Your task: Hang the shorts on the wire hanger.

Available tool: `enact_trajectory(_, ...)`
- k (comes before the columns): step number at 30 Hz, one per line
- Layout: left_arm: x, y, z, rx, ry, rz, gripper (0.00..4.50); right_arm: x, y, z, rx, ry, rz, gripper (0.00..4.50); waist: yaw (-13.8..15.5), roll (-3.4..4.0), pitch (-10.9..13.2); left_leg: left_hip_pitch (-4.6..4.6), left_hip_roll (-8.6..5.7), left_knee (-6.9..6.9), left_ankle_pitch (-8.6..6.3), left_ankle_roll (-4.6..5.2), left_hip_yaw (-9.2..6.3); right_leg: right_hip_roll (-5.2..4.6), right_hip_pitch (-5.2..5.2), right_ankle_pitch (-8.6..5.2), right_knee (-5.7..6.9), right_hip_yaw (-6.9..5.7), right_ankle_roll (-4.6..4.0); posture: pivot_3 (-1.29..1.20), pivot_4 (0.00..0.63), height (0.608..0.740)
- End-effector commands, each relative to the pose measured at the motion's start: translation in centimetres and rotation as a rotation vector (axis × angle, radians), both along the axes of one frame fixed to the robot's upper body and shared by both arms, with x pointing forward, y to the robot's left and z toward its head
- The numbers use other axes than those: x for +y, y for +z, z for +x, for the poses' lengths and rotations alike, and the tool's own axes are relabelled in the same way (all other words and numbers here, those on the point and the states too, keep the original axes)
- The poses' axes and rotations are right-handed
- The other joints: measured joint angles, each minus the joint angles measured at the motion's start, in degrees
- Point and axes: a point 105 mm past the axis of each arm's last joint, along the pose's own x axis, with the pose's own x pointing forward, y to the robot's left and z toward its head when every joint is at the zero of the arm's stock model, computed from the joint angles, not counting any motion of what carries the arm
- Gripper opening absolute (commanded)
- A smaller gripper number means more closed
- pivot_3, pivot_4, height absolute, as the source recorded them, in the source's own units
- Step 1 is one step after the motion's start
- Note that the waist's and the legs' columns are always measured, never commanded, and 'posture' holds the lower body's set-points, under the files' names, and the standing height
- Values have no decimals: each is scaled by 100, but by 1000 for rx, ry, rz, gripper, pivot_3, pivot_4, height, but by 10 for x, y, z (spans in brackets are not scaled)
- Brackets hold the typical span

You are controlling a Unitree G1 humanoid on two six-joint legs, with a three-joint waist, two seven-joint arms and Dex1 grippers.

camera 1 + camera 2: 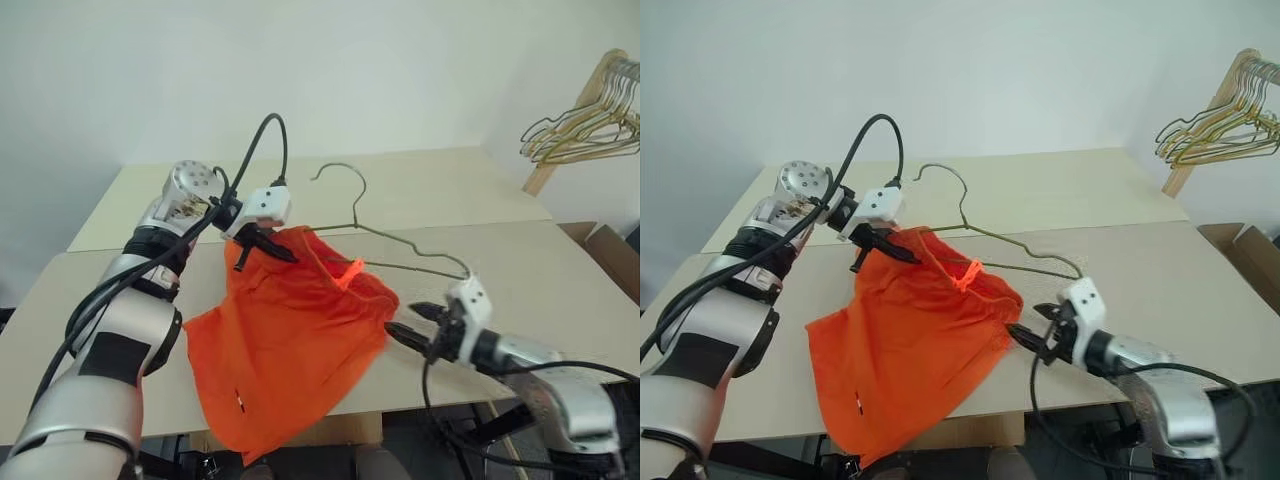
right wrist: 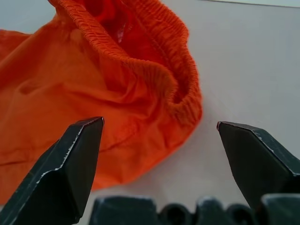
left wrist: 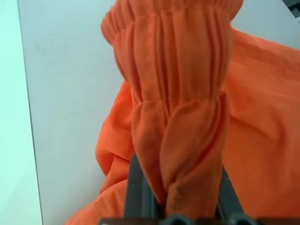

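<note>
Spare hangers [image 1: 585,125] well beyond the table [image 1: 560,270].

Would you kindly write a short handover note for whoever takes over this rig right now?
Left gripper: shut on the shorts at the waistband, holding them up over the table.
Right gripper: open, empty, beside the waistband's free end.
Wire hanger: partly inside the shorts' waistband.
Done: shorts lifted.
Left: get the shorts onto the hanger.
</note>
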Motion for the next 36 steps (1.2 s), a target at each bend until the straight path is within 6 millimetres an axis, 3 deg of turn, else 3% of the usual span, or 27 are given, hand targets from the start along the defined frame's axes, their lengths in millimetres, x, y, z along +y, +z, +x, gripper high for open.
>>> enact_trajectory(1,-1,20,3,-45,0,-32,0,10,10,11,-51,11,28,4484,0,0,0,-3,0,2,0,0,-2,0,-2,0,0,-1,0,-175,0,740)
enact_trajectory(3,-1,20,3,-46,0,-32,0,14,7,14,-43,21,25,4484,5,0,0,-4,-5,3,0,0,-4,-3,-3,0,1,-1,0,-171,0,740)
enact_trajectory(6,0,20,2,-46,2,-33,0,18,2,26,-26,-12,28,3862,-3,0,0,-1,-4,3,0,0,-6,-2,-2,0,5,-2,0,-169,0,740)
enact_trajectory(17,4,21,4,-40,31,-57,0,6,3,21,-8,-7,55,37,-8,0,0,0,-6,3,0,0,-10,-2,-2,0,10,-2,0,-165,0,740)
enact_trajectory(29,48,-9,-15,11,53,31,0,-49,32,7,46,11,66,10,-107,1,0,2,-4,2,0,0,-12,-2,-1,0,12,-1,0,-188,0,740)
enact_trajectory(36,61,-13,-10,22,111,63,0,-62,40,4,59,55,25,10,-80,0,-1,2,-4,2,0,0,-11,-1,1,0,9,-3,0,-178,0,740)
